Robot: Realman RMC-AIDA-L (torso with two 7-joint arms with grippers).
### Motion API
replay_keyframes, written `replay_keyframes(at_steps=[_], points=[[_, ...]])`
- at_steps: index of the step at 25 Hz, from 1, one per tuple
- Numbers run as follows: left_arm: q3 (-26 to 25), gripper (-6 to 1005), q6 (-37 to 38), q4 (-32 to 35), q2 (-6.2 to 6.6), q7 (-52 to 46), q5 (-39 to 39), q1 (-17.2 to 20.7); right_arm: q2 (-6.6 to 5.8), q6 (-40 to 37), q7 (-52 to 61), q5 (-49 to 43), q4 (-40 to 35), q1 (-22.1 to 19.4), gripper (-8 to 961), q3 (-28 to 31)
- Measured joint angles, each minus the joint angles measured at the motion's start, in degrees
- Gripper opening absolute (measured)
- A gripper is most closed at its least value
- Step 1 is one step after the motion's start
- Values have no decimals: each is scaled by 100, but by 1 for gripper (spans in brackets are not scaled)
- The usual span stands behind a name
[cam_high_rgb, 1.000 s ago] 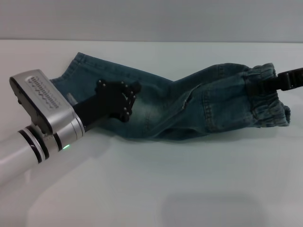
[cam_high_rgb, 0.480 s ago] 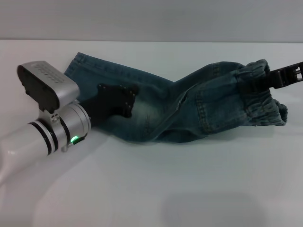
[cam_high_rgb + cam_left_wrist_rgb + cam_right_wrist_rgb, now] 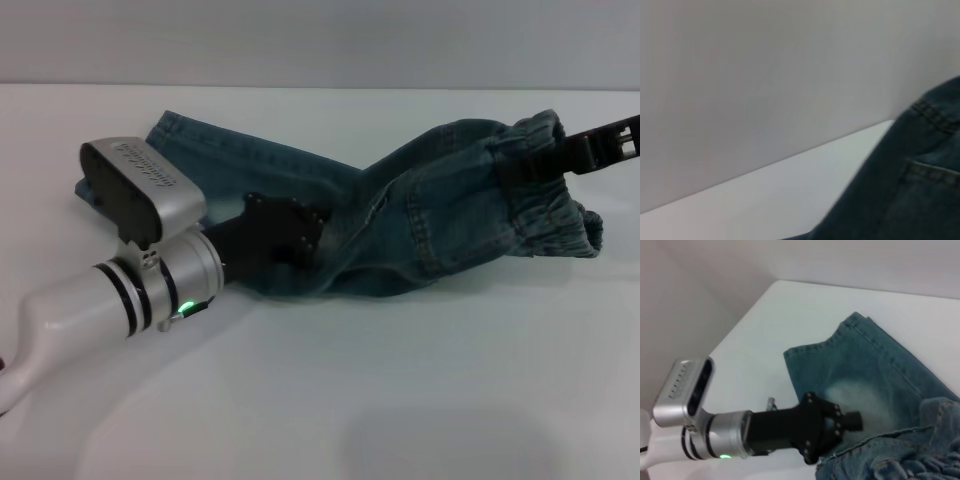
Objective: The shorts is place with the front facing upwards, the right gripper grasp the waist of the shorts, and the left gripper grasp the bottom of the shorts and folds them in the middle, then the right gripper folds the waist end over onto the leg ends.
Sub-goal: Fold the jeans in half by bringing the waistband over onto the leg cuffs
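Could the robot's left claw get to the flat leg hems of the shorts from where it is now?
Probably yes. The left gripper rests on the denim leg, and the leg ends lie just behind its fingers on the white table, with nothing standing between.

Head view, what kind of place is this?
Probably a lab test bench: a bare white table, a plain grey wall, and denim shorts handled by the left gripper and right gripper.

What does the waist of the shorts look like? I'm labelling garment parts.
On the white table lie denim shorts. Their right end, where the right gripper reaches in, is the waist: a puckered, ruffled elastic band, unlike the flat stitched leg ends on the left.
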Motion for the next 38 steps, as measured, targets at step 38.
replay_keyframes(at_steps=[38], points=[[1155,17,-268,1094,65,-383,87,-103,-157,-2,410,328,-88,553,58,106]])
